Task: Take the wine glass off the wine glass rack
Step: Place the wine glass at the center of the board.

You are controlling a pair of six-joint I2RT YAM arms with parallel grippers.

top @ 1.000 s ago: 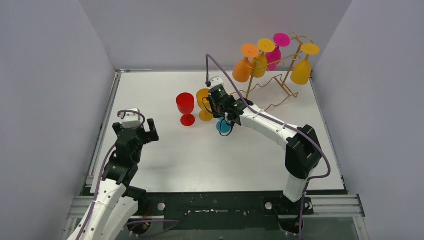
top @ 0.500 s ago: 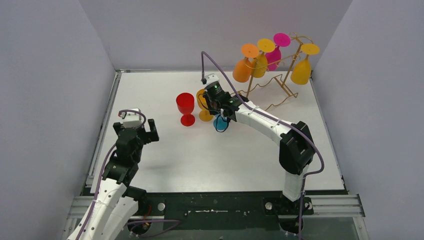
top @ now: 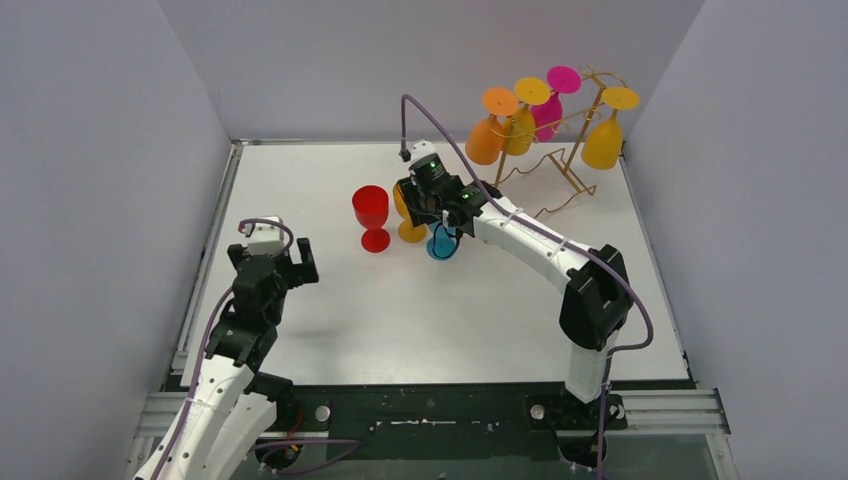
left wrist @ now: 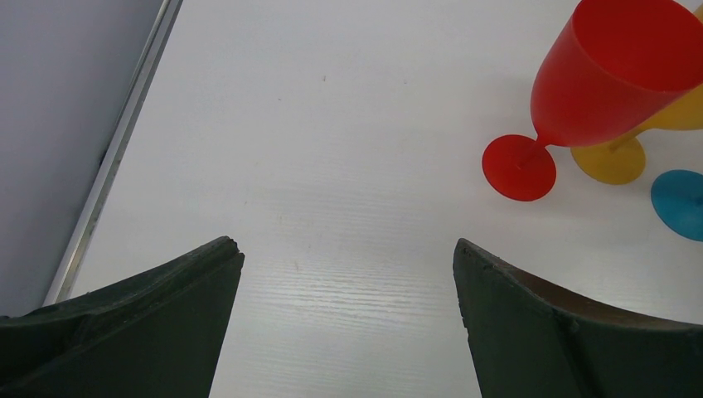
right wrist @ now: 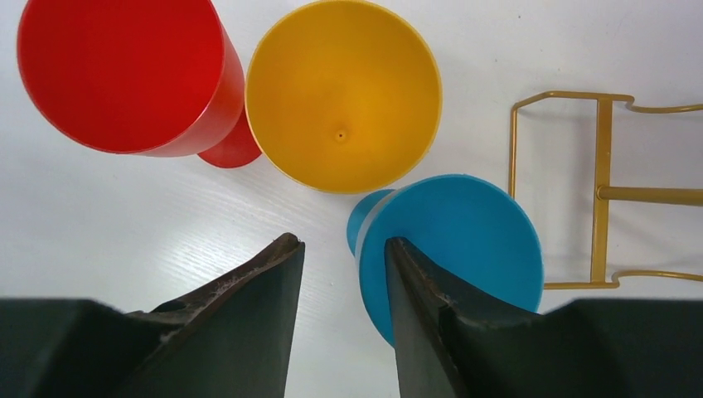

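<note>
My right fingers [right wrist: 286,261] are slightly parted and empty, one tip over the blue glass [right wrist: 464,240]. It stands on the tabletop [top: 330,300], left of the rack [right wrist: 603,166]. If I pull away carelessly, I could knock it into the yellow glass [right wrist: 344,95]. Left fingers [left wrist: 199,286] are spread, empty.

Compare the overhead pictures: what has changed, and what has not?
The right gripper shifted slightly left and away from its base; the blue wine glass under it moved along, nearer the yellow wine glass. Left gripper, red wine glass and wine glass rack stayed put.
</note>
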